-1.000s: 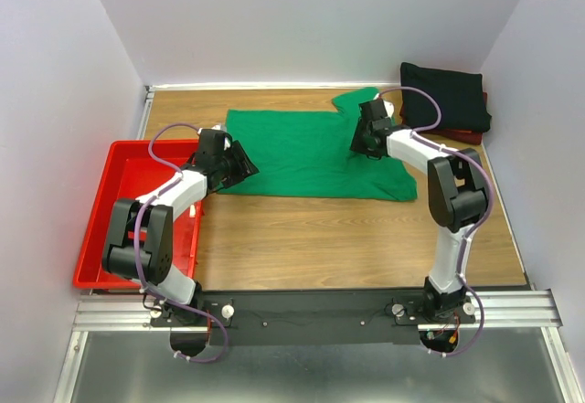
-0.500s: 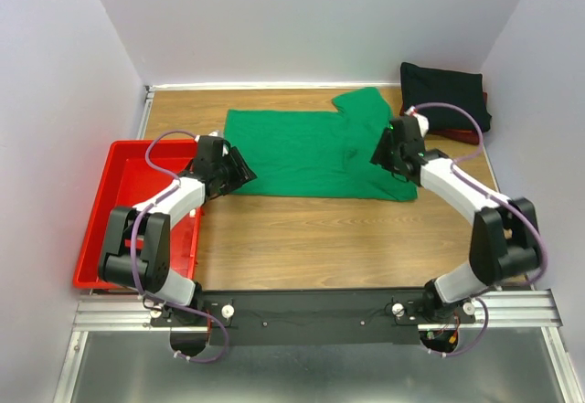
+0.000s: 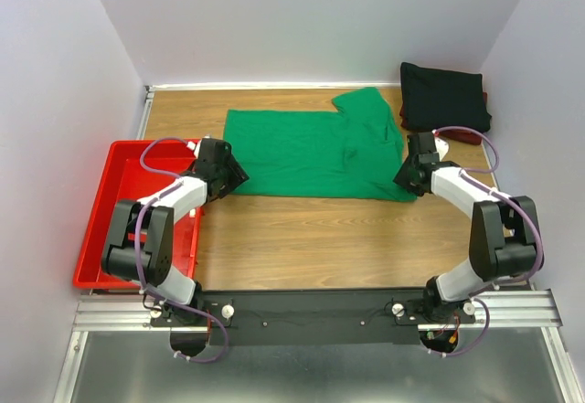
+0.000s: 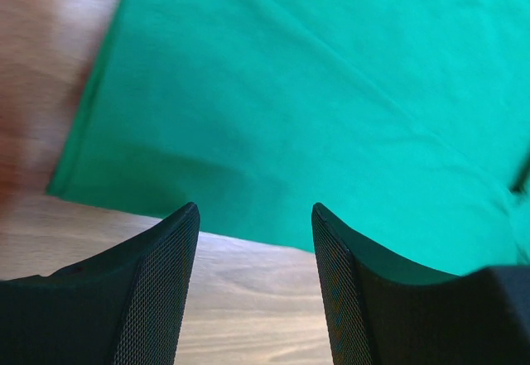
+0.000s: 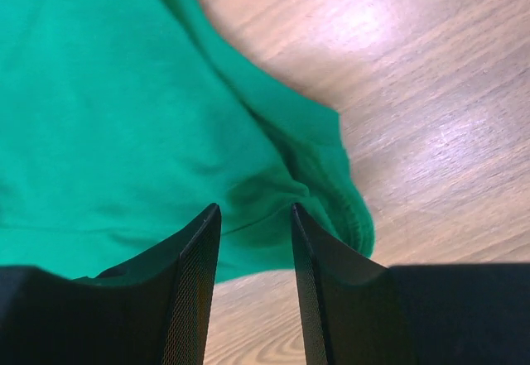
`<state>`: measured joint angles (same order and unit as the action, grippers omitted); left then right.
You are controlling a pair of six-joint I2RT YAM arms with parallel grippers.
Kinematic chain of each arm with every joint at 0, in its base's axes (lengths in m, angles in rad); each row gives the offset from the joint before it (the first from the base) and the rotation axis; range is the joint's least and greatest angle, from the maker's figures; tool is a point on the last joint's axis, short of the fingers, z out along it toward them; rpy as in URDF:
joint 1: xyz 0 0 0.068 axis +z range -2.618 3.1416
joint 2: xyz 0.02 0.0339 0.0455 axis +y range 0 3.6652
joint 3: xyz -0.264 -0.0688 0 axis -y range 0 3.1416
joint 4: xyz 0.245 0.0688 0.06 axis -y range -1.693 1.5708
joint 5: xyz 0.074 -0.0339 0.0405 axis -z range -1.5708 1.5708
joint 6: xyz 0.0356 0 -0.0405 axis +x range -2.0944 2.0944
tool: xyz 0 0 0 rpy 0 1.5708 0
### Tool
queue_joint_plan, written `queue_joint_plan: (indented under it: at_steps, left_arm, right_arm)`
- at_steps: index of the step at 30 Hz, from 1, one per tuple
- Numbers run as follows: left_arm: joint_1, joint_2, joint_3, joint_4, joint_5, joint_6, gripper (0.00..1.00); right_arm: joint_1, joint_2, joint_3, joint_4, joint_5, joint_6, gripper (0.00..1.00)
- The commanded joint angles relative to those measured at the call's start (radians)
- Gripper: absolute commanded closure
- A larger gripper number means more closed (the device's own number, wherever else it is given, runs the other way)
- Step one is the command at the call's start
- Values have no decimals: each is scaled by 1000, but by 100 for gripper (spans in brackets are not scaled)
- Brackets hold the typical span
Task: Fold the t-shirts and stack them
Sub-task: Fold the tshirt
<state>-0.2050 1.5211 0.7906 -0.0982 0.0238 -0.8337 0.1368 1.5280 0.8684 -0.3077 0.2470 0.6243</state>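
The bright green t-shirt (image 3: 302,152) lies spread flat on the wooden table, its right sleeve turned in over the body. My left gripper (image 3: 232,174) is open at the shirt's near left corner. In the left wrist view its fingers (image 4: 157,290) frame bare wood just short of the green hem (image 4: 248,216). My right gripper (image 3: 408,176) is at the near right corner, jaws partly closed. The bunched green corner (image 5: 331,191) lies just past its fingertips (image 5: 199,249). A folded black t-shirt (image 3: 443,97) rests on a dark red one (image 3: 466,135) at the back right.
A red plastic tray (image 3: 101,220) stands on the left, beside the left arm. White walls close the table in at the back and on both sides. Bare wood (image 3: 320,238) runs between the green shirt and the arm bases.
My right gripper has pulled back from the shirt's right sleeve area to its near right corner. The left gripper has slid slightly left, still at the shirt's corner.
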Motion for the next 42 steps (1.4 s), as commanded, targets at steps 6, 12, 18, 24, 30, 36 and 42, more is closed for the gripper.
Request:
queue_joint_plan:
  at_steps: [6, 12, 18, 24, 30, 36, 42]
  left_arm:
    - [-1, 82, -11, -31, -133, -54, 36]
    - [-1, 106, -16, -49, -163, -53, 36]
    - [-1, 100, -31, -64, -188, -53, 36]
    - [-2, 74, -33, -72, -174, -32, 36]
    - [-2, -39, -34, -139, -234, -53, 34]
    - [-2, -122, -59, -186, -289, -88, 34]
    - [-4, -115, -79, -189, -347, -146, 37]
  right_arm:
    - [-54, 105, 18, 21, -20, -26, 53]
    - [-86, 139, 30, 35, -45, -40, 53]
    - [-115, 136, 50, 33, -40, -58, 52]
    - [-115, 60, 23, 33, -92, -51, 48]
    - [-114, -103, -17, 19, -135, -34, 38]
    - [-115, -192, -86, 18, -268, 3, 38]
    - [-114, -219, -161, 25, -288, 26, 41]
